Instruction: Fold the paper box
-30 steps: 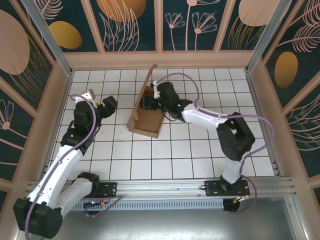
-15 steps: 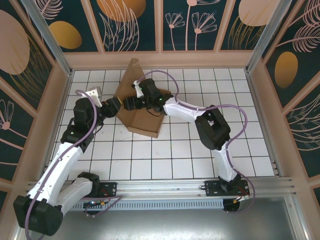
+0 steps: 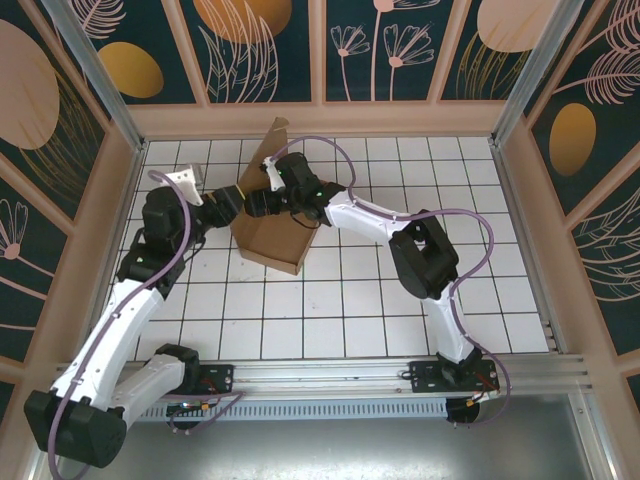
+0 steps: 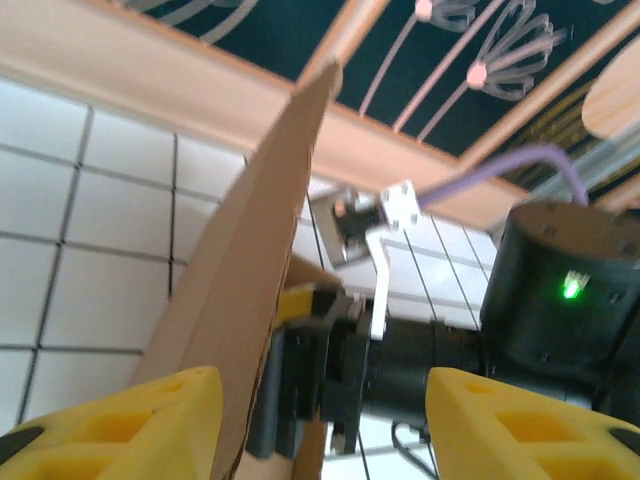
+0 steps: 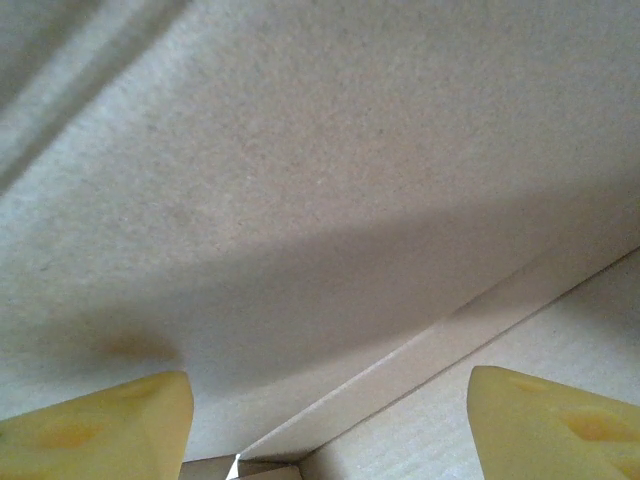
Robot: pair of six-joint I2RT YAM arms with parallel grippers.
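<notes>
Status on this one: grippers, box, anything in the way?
Left gripper jaws open beside raised flap. Right gripper jaws open, close against paper box. Box partly folded; grippers crowd each other.

The paper box, plain brown unprinted cardboard, lay partly folded on the tabletop. One tall flap stood tilted upward between the left end effector and the right end effector, close against both.

Around our work: tiled floor, painted walls, metal rail

Beneath the left gripper and right gripper we see a white tiled floor with dark grid lines. Beyond them a wooden ledge carries teal wall panels painted with pink flowers and orange ovals. In front lies an aluminium rail.
</notes>
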